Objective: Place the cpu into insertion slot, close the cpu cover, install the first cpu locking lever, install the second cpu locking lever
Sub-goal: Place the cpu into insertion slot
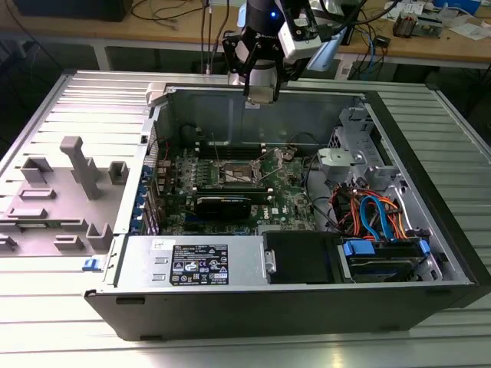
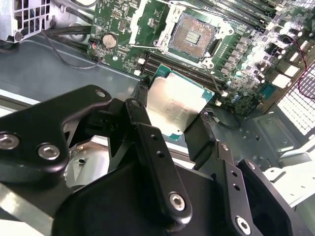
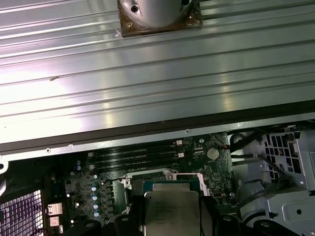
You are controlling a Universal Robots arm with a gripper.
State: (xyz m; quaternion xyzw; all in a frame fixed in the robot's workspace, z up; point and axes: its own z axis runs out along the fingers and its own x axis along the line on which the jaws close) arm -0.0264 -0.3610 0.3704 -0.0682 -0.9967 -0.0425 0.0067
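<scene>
The ribbed metal tabletop point(image 1: 77, 92) carries an open computer case point(image 1: 307, 307) lying on its side. Grey plastic fixtures point(image 1: 77, 165) stand on the tabletop at the exterior view's left of the case. Inside the case lies the green circuit board point(image 1: 288, 201). In the exterior view it is partly hidden by a black card point(image 1: 222, 205) and, toward that view's right, beyond its edge, lies a bundle of orange and blue cables point(image 1: 368, 215). The robot arm point(image 1: 265, 46) hangs over the case's far wall, its upper part cut off at the picture's edge. From there, what the jaws carry is too small to make out.

Both wrist views show it plainly: the jaws are clenched on the cpu point(image 2: 172, 101), with a black finger point(image 2: 143, 120) pressed against each of two opposite edges. The chip's dull silver top faces the cameras, and it hangs in the air above the board, apart from it. In the first wrist view the picture's edge cuts off part of the chip.

The insertion slot point(image 2: 194, 34) lies uncovered on the board, its dark pin field showing inside a silvery rim. In the first wrist view the held chip hides part of it. The cpu cover point(image 2: 140, 14) seems to be swung back just beside the slot, with green board showing through its window. Its outer edge is cut off, so its exact tilt is hard to tell.
</scene>
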